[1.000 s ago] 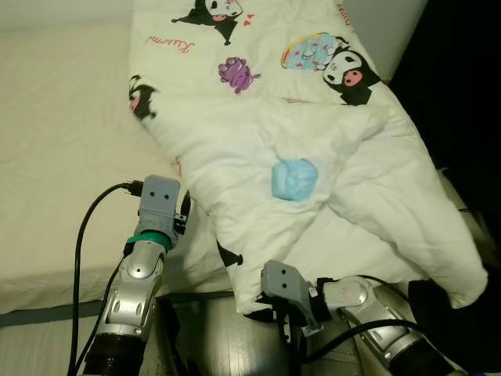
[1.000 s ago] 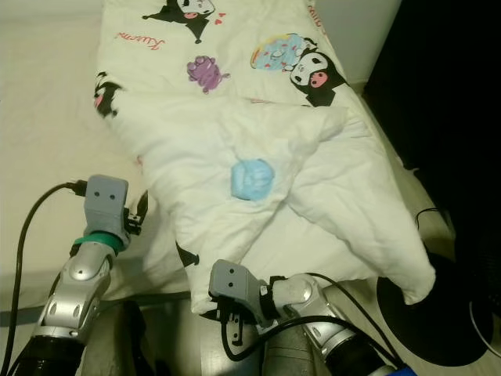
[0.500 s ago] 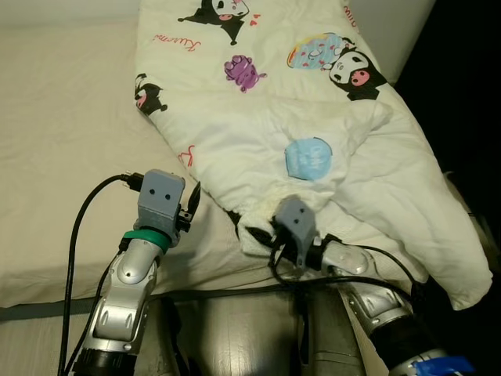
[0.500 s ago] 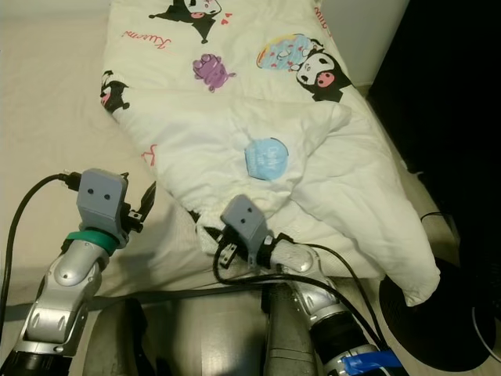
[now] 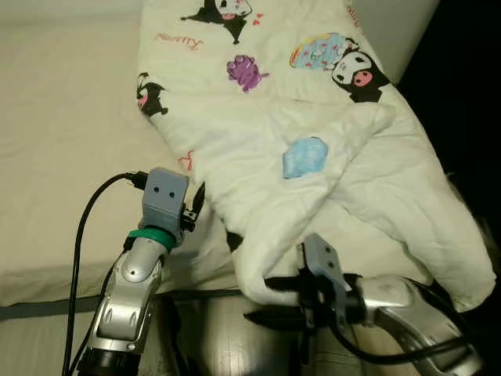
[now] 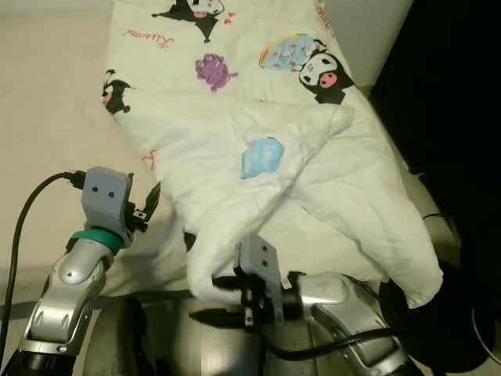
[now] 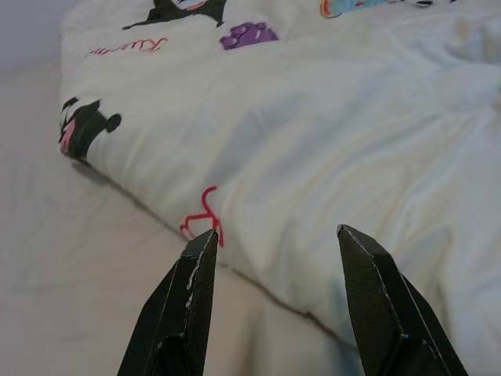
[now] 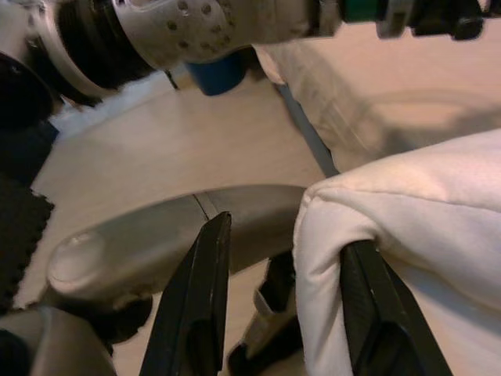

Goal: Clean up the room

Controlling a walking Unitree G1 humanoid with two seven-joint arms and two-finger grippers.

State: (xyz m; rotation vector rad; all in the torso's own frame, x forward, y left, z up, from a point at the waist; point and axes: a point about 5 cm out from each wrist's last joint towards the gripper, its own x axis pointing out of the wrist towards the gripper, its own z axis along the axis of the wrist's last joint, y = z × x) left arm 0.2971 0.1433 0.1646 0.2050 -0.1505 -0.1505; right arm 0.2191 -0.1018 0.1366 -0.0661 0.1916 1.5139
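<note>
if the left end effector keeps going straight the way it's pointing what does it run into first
Most likely the edge of the printed comforter, near its red squiggle. The open left end effector points across bare bed sheet toward it, though depth is hard to judge.

Lettering on the blanket

Red cursive word, reads roughly "Kuromi", on the white blanket (image 5: 313, 125) near its far left edge, beside a black cartoon figure (seen upside down from the head views, so the spelling is uncertain). More red lettering at the blanket's near left edge and far right corner, too cut off to read.
</note>
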